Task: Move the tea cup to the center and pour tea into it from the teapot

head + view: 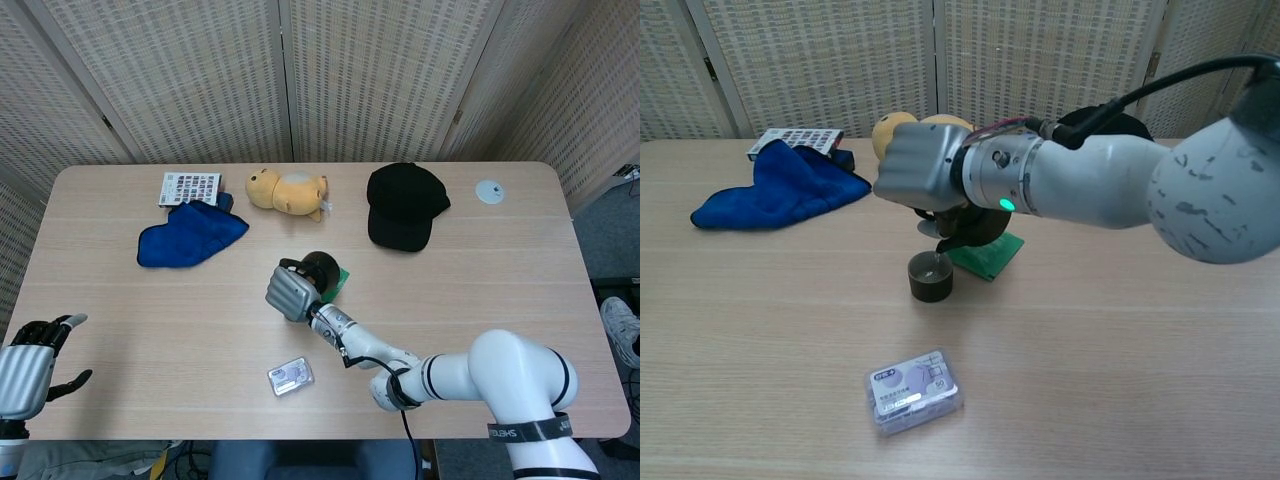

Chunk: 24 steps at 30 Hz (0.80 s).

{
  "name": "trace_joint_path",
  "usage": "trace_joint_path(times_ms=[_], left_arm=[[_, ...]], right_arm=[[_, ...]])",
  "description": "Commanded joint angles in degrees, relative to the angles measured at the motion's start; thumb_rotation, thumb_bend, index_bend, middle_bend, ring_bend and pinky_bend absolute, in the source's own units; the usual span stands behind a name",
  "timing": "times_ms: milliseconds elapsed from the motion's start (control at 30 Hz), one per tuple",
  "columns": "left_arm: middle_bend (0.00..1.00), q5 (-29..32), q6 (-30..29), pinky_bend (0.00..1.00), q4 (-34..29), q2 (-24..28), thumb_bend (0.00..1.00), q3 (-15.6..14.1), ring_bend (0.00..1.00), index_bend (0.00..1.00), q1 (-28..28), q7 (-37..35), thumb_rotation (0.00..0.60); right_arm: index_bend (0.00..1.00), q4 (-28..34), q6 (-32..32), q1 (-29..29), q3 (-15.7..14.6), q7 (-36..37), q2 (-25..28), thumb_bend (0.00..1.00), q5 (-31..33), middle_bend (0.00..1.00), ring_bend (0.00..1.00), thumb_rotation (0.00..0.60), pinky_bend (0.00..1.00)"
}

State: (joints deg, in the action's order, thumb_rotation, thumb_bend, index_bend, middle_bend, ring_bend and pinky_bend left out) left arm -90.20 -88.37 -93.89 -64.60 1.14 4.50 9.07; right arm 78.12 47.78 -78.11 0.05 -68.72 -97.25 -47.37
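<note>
A small dark tea cup (930, 277) stands near the table's middle, just in front of a green mat (991, 256). My right hand (923, 166) grips the dark teapot (977, 228) and holds it tilted just above the cup, its spout over the rim. From the head view the right hand (290, 293) covers the cup, and the teapot (323, 269) shows behind it. My left hand (30, 365) hangs at the table's near left edge, fingers apart and holding nothing.
At the back lie a blue cloth (190, 234), a colour-patch card (189, 187), a yellow plush toy (288, 191), a black cap (403, 206) and a small white disc (489, 191). A small clear plastic box (913, 390) sits in front of the cup.
</note>
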Motion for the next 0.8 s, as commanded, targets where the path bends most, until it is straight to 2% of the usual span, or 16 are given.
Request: trace_joint_path(times_ms=[33,800], left_arm=[[0.26,-0.03,-0.07,0.22,0.12,-0.07,0.15,-0.01,0.32,0.23,-0.05,-0.03,0.6],[0.26,-0.06,-0.39,0.22,0.49,-0.03,0.15,-0.03,0.32,0.23,-0.43,-0.23,0.6]], right_arm=[[1.0,0.04,0.04,-0.09,-0.19,-0.35,-0.04,0.51,0.23,0.97,0.92,0.409,0.57],[1.0,-0.29,0.82,-0.5,-0.42,-1.35,-0.77,0.51,0.5,0.98,0.92,0.409,0.57]])
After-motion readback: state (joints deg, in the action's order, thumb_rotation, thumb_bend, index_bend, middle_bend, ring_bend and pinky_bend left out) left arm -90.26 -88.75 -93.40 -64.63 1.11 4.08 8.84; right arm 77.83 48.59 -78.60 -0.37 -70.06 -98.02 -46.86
